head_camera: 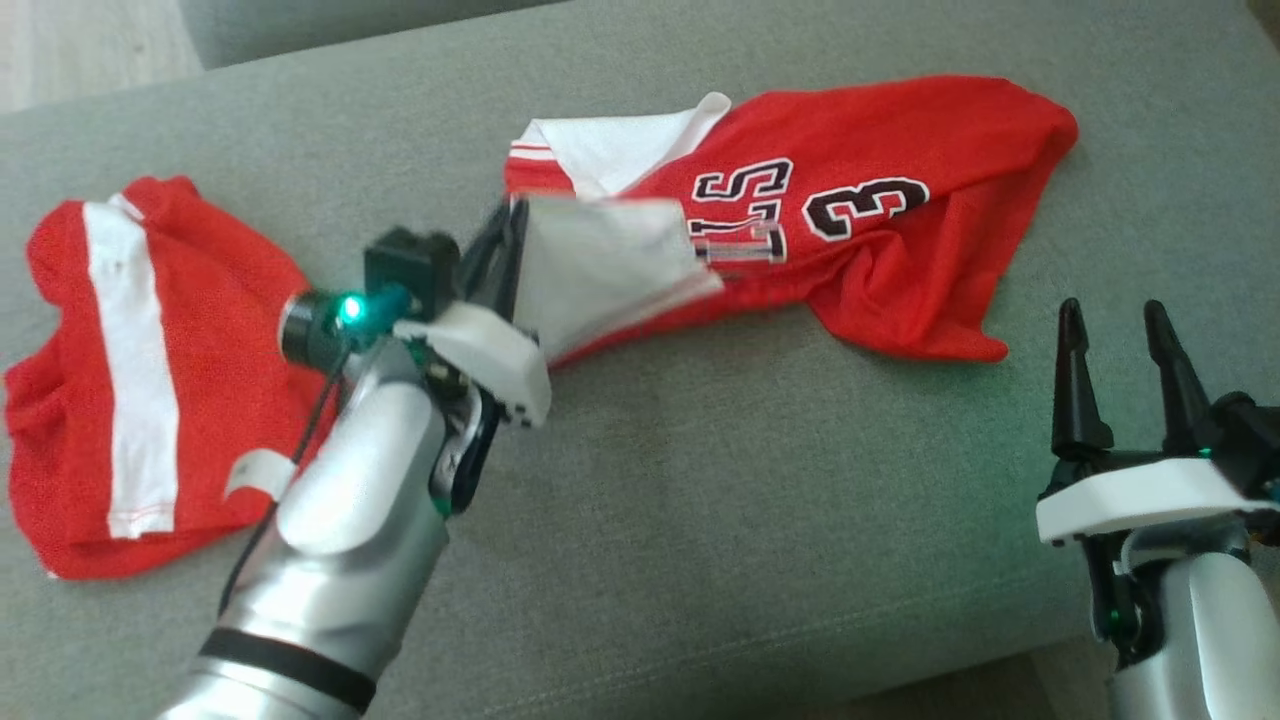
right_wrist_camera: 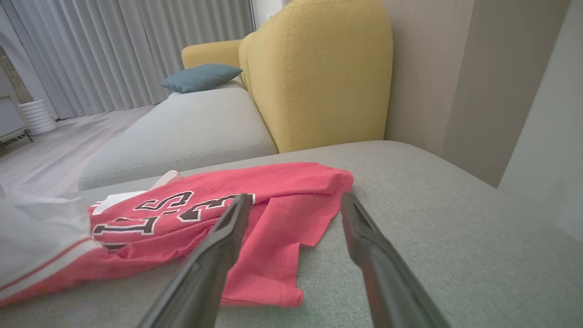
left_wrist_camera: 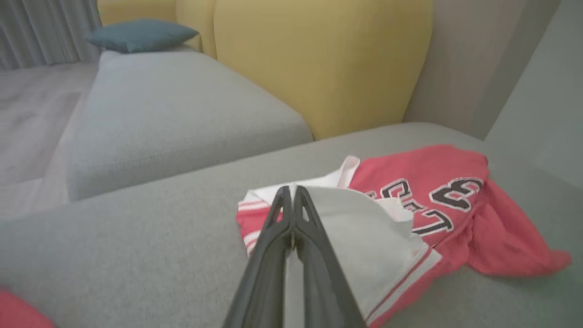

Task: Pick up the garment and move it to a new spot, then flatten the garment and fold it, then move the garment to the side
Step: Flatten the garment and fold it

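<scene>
Your left claw [left_wrist_camera: 289,191] is clenched on the white flap of the red jersey [head_camera: 900,150], printed "S", "3". Right claw [head_camera: 1112,310] released, at the sofa [head_camera: 700,500] front-right corner.

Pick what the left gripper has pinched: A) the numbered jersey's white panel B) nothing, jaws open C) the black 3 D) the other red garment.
A: the left gripper is shut on the edge of the white panel of the red jersey.
</scene>
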Tool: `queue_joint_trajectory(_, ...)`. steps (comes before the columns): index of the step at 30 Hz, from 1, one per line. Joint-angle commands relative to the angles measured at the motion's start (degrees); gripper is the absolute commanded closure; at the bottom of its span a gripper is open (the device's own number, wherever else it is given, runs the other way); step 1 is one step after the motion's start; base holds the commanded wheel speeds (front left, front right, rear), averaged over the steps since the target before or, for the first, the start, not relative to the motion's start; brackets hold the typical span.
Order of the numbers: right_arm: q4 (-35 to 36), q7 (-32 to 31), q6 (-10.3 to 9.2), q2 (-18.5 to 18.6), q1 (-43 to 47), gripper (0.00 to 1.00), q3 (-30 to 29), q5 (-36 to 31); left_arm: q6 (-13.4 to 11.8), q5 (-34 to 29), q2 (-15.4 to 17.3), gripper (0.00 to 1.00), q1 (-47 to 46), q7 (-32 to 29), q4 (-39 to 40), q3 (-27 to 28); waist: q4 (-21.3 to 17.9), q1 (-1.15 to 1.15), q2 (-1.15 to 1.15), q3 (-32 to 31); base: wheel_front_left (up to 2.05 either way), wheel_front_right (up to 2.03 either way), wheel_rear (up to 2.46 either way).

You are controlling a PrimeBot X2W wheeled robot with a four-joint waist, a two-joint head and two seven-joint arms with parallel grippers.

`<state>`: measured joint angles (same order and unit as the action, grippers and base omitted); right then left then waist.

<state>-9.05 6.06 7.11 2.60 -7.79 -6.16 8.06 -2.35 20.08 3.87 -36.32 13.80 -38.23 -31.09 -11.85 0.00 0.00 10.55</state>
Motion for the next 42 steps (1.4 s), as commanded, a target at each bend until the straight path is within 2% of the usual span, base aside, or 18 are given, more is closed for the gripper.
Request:
queue_joint_trajectory(1,1.6,0.2,0.37,0.3,-2.0,0.0,0.9,-0.3,-0.8,-1.0,1.5,1.0,-3.3,1.0,4.2,2.5,0.6,0.0,0.0,-0.7,0.0,0.0,0.0)
queue_joint_trajectory(6,1.1,0.0,0.37,0.3,-1.5,0.0,0.1,-0.5,-0.5,-5.3,2.8,1.0,0.6,1.2,16.5,2.3,2.2,0.0,0.0,-2.5,0.0,0.0,0.0)
queue_joint_trajectory(10,0.5,-0.3,0.37,0.3,-0.8,0.0,-0.2,-0.6,-0.8,-8.5,5.1,1.0,6.4,1.2,20.6,0.5,3.6,0.0,0.0,-4.3,0.0,0.0,0.0)
queue_joint_trajectory(14,-0.4,-0.6,0.37,0.3,0.3,0.0,-0.5,-0.7,0.4,-11.4,7.8,1.0,12.2,1.2,23.5,-3.4,4.9,0.0,0.0,-6.3,0.0,0.0,0.0)
queue_joint_trajectory(22,-1.4,-1.3,0.37,0.3,1.7,0.0,-0.7,-0.5,2.6,-17.9,12.2,1.0,19.0,0.8,21.9,-12.3,6.3,0.0,0.0,-8.7,0.0,0.0,0.0)
queue_joint_trajectory(25,-1.5,-1.7,0.37,0.3,1.9,0.0,-0.6,-0.4,3.1,-19.6,12.4,1.0,19.7,0.8,20.5,-14.8,6.4,0.0,0.0,-8.9,0.0,0.0,0.0)
queue_joint_trajectory(30,-1.4,-2.1,0.37,0.3,2.2,0.0,-0.8,-0.5,3.3,-19.2,10.9,1.0,21.0,0.9,18.9,-16.3,6.6,0.0,0.0,-8.8,0.0,0.0,0.0)
queue_joint_trajectory(32,-1.4,-2.3,0.37,0.3,2.3,0.0,-0.9,-0.6,2.8,-18.4,10.0,0.0,21.5,1.0,18.2,-16.2,6.7,0.0,0.0,-8.9,0.0,0.0,0.0)
queue_joint_trajectory(37,-1.2,-2.6,0.37,0.3,2.4,0.0,-1.3,-0.7,-0.1,-14.5,8.2,0.0,21.7,1.1,18.1,-12.1,7.2,0.0,0.0,-8.8,0.0,0.0,0.0)
queue_joint_trajectory(42,-0.9,-2.7,0.37,0.3,2.4,0.0,-1.3,-0.6,-2.8,-5.5,5.1,0.0,23.4,1.2,21.1,-3.4,7.8,0.0,0.0,-8.9,0.0,0.0,0.0)
